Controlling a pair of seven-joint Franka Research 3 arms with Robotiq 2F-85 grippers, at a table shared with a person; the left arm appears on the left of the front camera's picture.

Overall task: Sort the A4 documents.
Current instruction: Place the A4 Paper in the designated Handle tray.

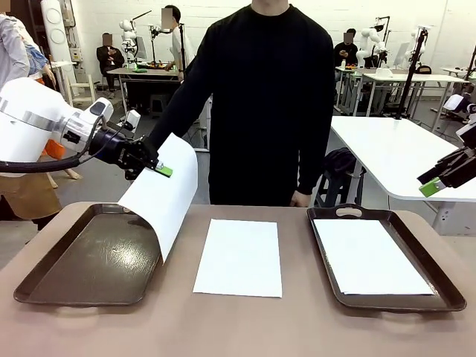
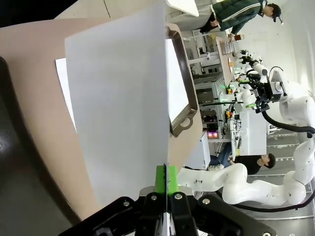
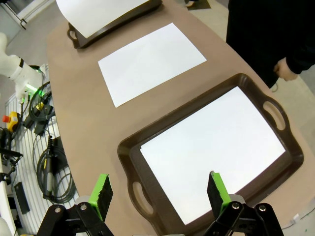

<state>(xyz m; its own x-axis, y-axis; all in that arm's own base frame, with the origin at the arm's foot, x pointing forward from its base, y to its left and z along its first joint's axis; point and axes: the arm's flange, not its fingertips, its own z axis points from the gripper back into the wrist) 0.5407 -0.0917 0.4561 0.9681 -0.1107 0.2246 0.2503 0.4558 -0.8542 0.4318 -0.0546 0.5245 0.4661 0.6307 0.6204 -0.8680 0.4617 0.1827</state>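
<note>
One A4 sheet [image 1: 167,204] is pinched at its top edge by the L gripper [image 1: 165,170], green pads shut tight on it. It is hung curled above the left tray [image 1: 82,268]. A 2nd sheet [image 1: 239,256] is laid flat on the table [image 1: 238,327] btwn the trays. A 3rd sheet [image 1: 372,256] is seen flat inside the right tray [image 1: 450,294]. The R gripper [image 3: 159,184] is held high at that tray's right, fingers spread wide, nothing gripped. A person's arm [image 1: 186,104] is stretched twd the held sheet, hand hidden.
</note>
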